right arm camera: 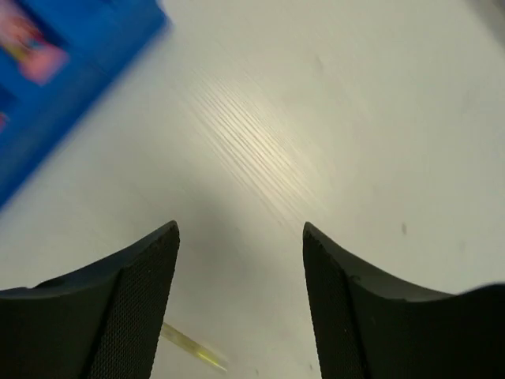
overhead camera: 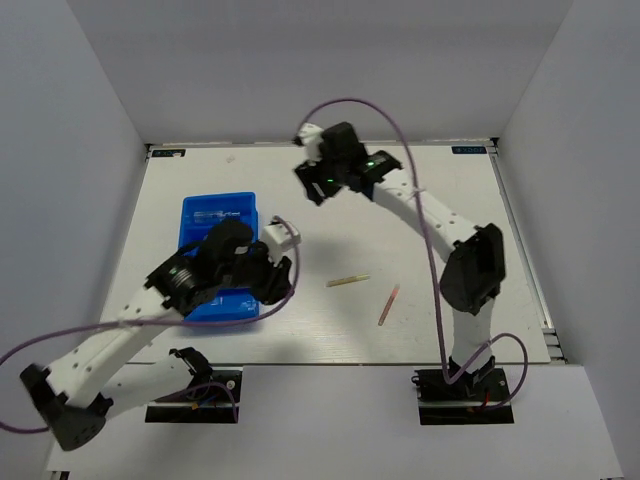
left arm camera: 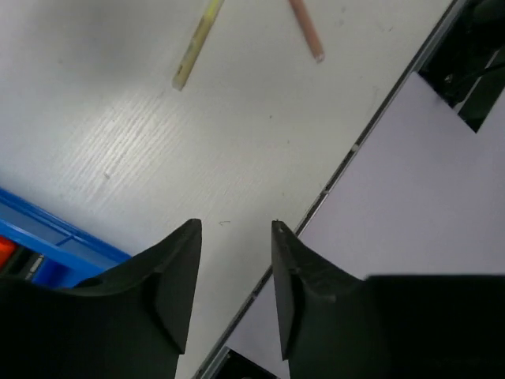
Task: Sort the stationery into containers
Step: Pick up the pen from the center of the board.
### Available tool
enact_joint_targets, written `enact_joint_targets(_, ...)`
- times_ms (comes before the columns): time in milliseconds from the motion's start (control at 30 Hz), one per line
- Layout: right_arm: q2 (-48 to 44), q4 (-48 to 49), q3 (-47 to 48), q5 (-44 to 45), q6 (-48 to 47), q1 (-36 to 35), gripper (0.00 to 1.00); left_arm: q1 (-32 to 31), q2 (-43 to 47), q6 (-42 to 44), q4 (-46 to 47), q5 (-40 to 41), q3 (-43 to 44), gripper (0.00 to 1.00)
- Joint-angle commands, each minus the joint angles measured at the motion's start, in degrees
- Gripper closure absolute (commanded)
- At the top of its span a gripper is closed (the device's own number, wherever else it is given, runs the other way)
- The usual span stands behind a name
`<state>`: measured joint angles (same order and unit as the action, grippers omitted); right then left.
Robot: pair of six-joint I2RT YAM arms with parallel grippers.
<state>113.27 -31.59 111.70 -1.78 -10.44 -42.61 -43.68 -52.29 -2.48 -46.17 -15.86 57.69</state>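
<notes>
The blue tray (overhead camera: 213, 212) lies at the left of the table, its near half hidden under my left arm. It shows at the lower left of the left wrist view (left arm camera: 55, 235) and at the top left of the right wrist view (right arm camera: 87, 59), with a pink item (right arm camera: 33, 43) inside. A thin yellow stick (overhead camera: 348, 281) and a pink stick (overhead camera: 388, 304) lie on the table right of the tray. My left gripper (overhead camera: 280, 285) is open and empty at the tray's near right corner. My right gripper (overhead camera: 312, 186) is open and empty, held above the table beyond the sticks.
The table's near edge (left arm camera: 355, 146) runs diagonally right of my left fingers (left arm camera: 177, 260), with the right arm's base (left arm camera: 473, 63) past it. The yellow stick (left arm camera: 197, 43) and pink stick (left arm camera: 306, 30) lie ahead of them. The yellow stick (right arm camera: 193, 347) also shows between my right fingers (right arm camera: 134, 292).
</notes>
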Motion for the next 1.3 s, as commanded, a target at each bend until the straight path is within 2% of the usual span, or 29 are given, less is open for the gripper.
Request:
enact_joint_targets(0, -7.83, -15.52, -16.01, -3.02, 3.94, 10.50, 0.33, -0.26, -8.42, 6.60, 2.30, -1.89, 1.10, 0.47)
enact_joint_targets(33, -10.33, -15.17, -22.95, -6.53, 3.32, 11.57, 0.34, -0.26, -10.18, 7.31, 2.92, -2.16, 1.54, 0.31)
enact_joint_targets(67, -15.40, -12.64, -26.41, -10.48, 2.45, 13.32, 0.38, -0.26, -15.07, 9.05, 4.50, -1.99, 2.07, 0.28)
enact_joint_targets(100, -20.32, -12.01, -29.58, -12.44, 0.00, 14.21, 0.58, -0.26, -17.03, 9.86, 5.99, -2.25, 4.25, 0.27)
enact_joint_targets(133, -25.07, -11.39, -38.05, -16.55, -0.63, 14.66, 0.89, -0.26, -20.45, 11.43, 6.53, -1.99, 4.97, 0.24)
enact_joint_targets(167, -29.30, -9.56, -40.57, -17.98, -3.33, 15.53, 1.00, -0.79, -24.22, 13.10, 7.06, -1.98, 8.46, 0.19)
enact_joint_targets(267, -36.18, -8.93, -48.67, -21.60, -5.11, 16.85, 1.00, -3.59, -31.45, 17.32, 6.28, 1.60, 12.78, 0.17)
enact_joint_targets(300, -39.85, -8.84, -50.68, -21.51, -5.64, 17.55, 1.00, -4.56, -36.60, 19.42, 5.75, 2.84, 15.15, 0.17)
enact_joint_targets(367, -41.55, -8.13, -52.98, -18.80, -6.00, 18.61, 0.59, -5.97, -39.71, 20.49, 5.22, 5.03, 18.14, 0.17)
enact_joint_targets(400, -42.95, -7.44, -53.60, -18.09, -5.91, 19.92, 0.48, -6.59, -43.38, 22.06, 5.30, 5.92, 19.03, 0.17)
enact_joint_targets(433, -43.92, -6.73, -55.34, -18.26, -5.39, 21.33, 0.50, -6.94, -44.55, 22.60, 5.65, 6.53, 20.78, 0.17)
enact_joint_targets(467, -44.28, -6.12, -55.80, -18.95, -5.38, 21.69, 0.61, -7.12, -45.69, 23.48, 5.39, 6.54, 21.40, 0.18)
enact_joint_targets(500, -44.54, -6.28, -55.89, -19.05, -5.38, 23.26, 0.85, -7.21, -47.97, 24.18, 5.48, 7.50, 22.02, 0.19)
enact_joint_targets(533, -44.72, -6.46, -55.54, -18.96, -4.69, 23.71, 1.00, -7.38, -49.99, 24.19, 5.48, 7.59, 23.94, 0.19)
enact_joint_targets(833, -46.48, -6.72, -55.80, -19.40, -3.36, 27.14, 1.00, -7.91, -58.53, 24.10, 7.23, 8.91, 26.60, 0.32)
enact_joint_targets(1000, -46.65, -6.90, -55.98, -20.10, -3.45, 28.02, 1.00, -8.88, -60.82, 23.84, 8.64, 12.07, 27.04, 0.37)
enact_joint_targets(1267, -46.74, -7.08, -55.98, -21.51, -3.10, 28.99, 1.00, -9.05, -63.10, 23.93, 8.20, 12.78, 27.47, 0.43)
